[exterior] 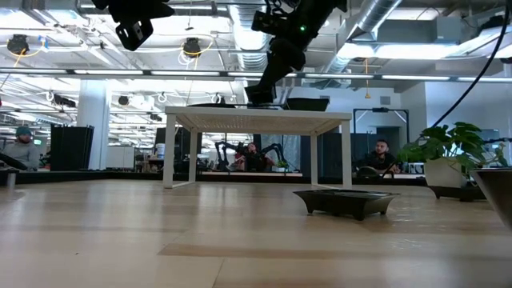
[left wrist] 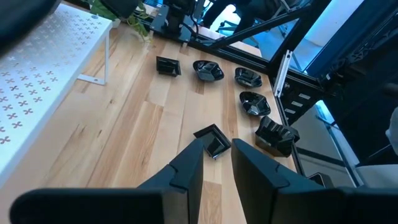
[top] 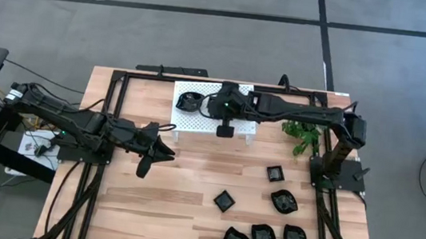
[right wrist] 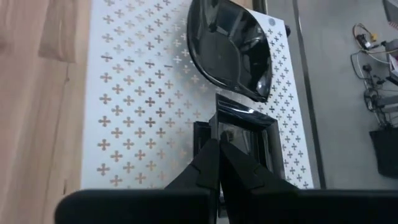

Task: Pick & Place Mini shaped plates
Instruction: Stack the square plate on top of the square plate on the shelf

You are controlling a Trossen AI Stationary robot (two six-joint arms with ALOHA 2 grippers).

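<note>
Right wrist view: right tool (right wrist: 219, 155) pinches square plate (right wrist: 245, 137) near rack (right wrist: 137, 93) edge.

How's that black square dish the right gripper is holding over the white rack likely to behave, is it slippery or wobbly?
Probably stiff: the square dish keeps crisp edges in the right gripper, whose fingers are shut on its rim. Its glossy, reflective surface suggests it could slip. Pinched at one edge only, above the white rack, it may pivot if jolted.
</note>
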